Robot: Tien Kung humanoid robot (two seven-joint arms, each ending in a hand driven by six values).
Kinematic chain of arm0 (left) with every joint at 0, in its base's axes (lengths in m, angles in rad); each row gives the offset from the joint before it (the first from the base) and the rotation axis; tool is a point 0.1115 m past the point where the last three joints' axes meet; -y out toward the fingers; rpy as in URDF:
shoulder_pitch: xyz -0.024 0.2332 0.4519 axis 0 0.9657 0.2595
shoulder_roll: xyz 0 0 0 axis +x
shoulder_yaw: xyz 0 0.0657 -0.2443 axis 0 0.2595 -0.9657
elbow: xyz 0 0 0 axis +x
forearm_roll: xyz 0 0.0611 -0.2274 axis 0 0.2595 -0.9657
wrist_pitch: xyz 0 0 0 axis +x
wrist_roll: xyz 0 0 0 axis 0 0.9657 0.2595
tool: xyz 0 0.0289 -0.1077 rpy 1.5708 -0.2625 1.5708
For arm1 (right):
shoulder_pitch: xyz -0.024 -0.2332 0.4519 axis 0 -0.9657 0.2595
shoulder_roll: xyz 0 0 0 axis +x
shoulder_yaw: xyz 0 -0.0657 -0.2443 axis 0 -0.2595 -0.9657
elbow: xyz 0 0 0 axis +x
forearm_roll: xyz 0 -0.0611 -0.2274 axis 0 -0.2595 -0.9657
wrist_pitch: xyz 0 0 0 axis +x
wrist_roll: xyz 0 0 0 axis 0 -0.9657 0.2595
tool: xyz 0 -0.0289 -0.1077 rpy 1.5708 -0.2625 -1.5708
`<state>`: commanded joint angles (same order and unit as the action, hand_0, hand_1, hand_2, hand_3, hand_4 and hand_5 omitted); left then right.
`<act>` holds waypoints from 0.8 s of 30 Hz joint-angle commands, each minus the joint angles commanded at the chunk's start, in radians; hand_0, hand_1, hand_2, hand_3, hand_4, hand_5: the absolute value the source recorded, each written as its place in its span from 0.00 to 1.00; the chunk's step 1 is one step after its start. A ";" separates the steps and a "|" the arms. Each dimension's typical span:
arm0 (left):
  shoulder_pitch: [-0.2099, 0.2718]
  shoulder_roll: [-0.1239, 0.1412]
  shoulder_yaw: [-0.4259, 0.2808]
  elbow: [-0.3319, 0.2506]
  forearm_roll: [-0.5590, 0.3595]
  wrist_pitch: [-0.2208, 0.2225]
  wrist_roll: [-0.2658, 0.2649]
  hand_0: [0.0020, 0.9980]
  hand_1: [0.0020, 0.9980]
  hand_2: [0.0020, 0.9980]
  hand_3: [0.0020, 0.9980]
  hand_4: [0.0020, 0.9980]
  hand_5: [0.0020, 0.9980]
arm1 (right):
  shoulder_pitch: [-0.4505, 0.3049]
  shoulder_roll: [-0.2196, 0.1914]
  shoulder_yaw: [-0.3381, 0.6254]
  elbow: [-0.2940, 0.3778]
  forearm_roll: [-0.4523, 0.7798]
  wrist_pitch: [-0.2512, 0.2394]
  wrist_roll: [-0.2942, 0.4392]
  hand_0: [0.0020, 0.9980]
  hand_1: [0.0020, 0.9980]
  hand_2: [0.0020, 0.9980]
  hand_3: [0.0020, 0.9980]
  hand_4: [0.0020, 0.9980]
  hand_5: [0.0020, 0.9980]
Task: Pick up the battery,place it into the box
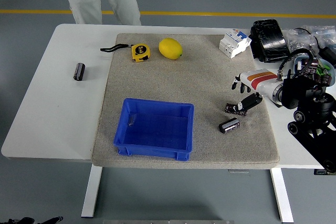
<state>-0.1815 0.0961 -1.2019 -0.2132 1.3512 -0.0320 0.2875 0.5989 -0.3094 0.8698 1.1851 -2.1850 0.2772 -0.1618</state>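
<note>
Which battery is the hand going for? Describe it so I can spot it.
On the grey mat, right of the blue box, two batteries lie. It is the upper battery, dark with purple markings, at the right hand; the silver-banded battery lies below.

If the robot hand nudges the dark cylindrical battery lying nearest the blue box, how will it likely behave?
The dark cylindrical battery lies on its side, so a sideways nudge would probably roll it. The coarse grey mat under it may damp that roll. Its smooth, glossy-looking casing could slip between the fingers of the right robot hand, which hovers close by.
</note>
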 joint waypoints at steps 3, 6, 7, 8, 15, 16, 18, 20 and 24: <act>0.001 0.000 -0.003 0.000 0.004 0.000 0.000 0.81 0.83 0.85 0.70 0.77 0.67 | -0.006 0.005 -0.003 -0.001 -0.001 -0.008 -0.001 0.40 0.51 0.54 0.67 1.00 0.56; 0.001 -0.001 -0.004 0.000 0.007 0.000 0.000 0.81 0.83 0.85 0.70 0.77 0.67 | -0.011 0.010 -0.014 -0.007 -0.003 -0.032 0.003 0.42 0.51 0.54 0.65 1.00 0.56; 0.001 -0.001 -0.005 -0.001 0.009 0.000 0.001 0.81 0.83 0.85 0.70 0.77 0.67 | -0.012 0.012 -0.017 -0.013 -0.004 -0.040 0.003 0.42 0.51 0.54 0.65 1.00 0.56; 0.001 -0.002 -0.006 -0.001 0.011 0.000 0.001 0.81 0.83 0.85 0.70 0.77 0.67 | -0.013 0.015 -0.019 -0.020 -0.006 -0.046 0.002 0.42 0.51 0.54 0.65 1.00 0.56; 0.002 -0.002 -0.009 -0.001 0.018 -0.001 0.001 0.81 0.83 0.85 0.70 0.77 0.67 | -0.014 0.023 -0.028 -0.051 -0.014 -0.071 0.002 0.41 0.50 0.52 0.61 1.00 0.54; 0.002 -0.002 -0.010 -0.001 0.019 -0.001 0.001 0.81 0.83 0.85 0.70 0.77 0.67 | -0.014 0.022 -0.029 -0.053 -0.016 -0.073 0.002 0.40 0.49 0.52 0.58 1.00 0.53; 0.003 -0.003 -0.012 -0.001 0.021 0.000 0.001 0.81 0.83 0.85 0.70 0.77 0.67 | -0.014 0.021 -0.033 -0.057 -0.018 -0.079 0.002 0.40 0.49 0.52 0.58 1.00 0.53; 0.003 -0.003 -0.014 -0.001 0.024 0.000 0.001 0.81 0.83 0.85 0.70 0.77 0.67 | -0.015 0.020 -0.036 -0.062 -0.020 -0.084 0.003 0.40 0.49 0.52 0.58 1.00 0.53; 0.002 -0.003 -0.013 -0.001 0.025 -0.001 0.001 0.81 0.83 0.85 0.70 0.77 0.67 | -0.018 0.021 -0.038 -0.071 -0.022 -0.085 0.000 0.38 0.47 0.48 0.55 1.00 0.51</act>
<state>-0.1791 0.0933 -1.2152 -0.2142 1.3766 -0.0333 0.2883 0.5811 -0.2882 0.8313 1.1143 -2.2074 0.1925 -0.1616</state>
